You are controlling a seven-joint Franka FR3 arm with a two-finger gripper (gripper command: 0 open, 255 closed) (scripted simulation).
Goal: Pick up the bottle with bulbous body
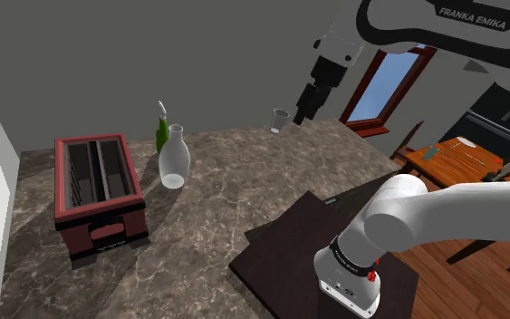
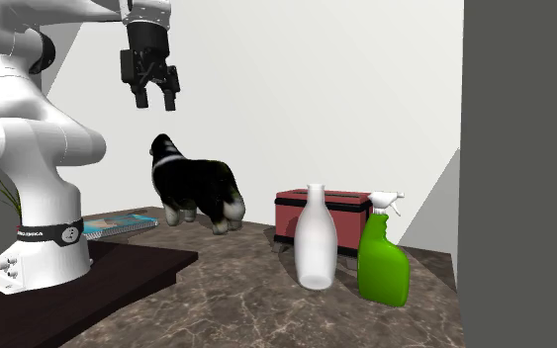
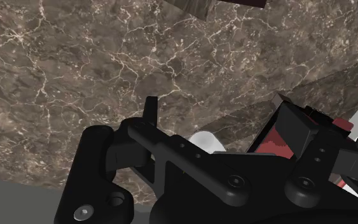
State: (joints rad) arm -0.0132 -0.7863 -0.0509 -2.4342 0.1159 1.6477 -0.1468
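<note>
Nearest the shoulder camera: dark stand, bearing the white arm's base. Next: brown marbled counter. On it, toward the shoulder view's left: red box with two open slots on top. Just beyond: white bottle, bulbous body, narrow neck, upright, standing free. Directly behind it: green spray bottle, upright; in the second exterior view the pair stand just beside each other. Farther back: small grey cup near the counter's far edge. Gripper: high above the counter, well apart from the white bottle, fingers spread with a gap between, holding nothing. Out of the shoulder view, between the arm's base and the red box: black-and-white dog figure.
</note>
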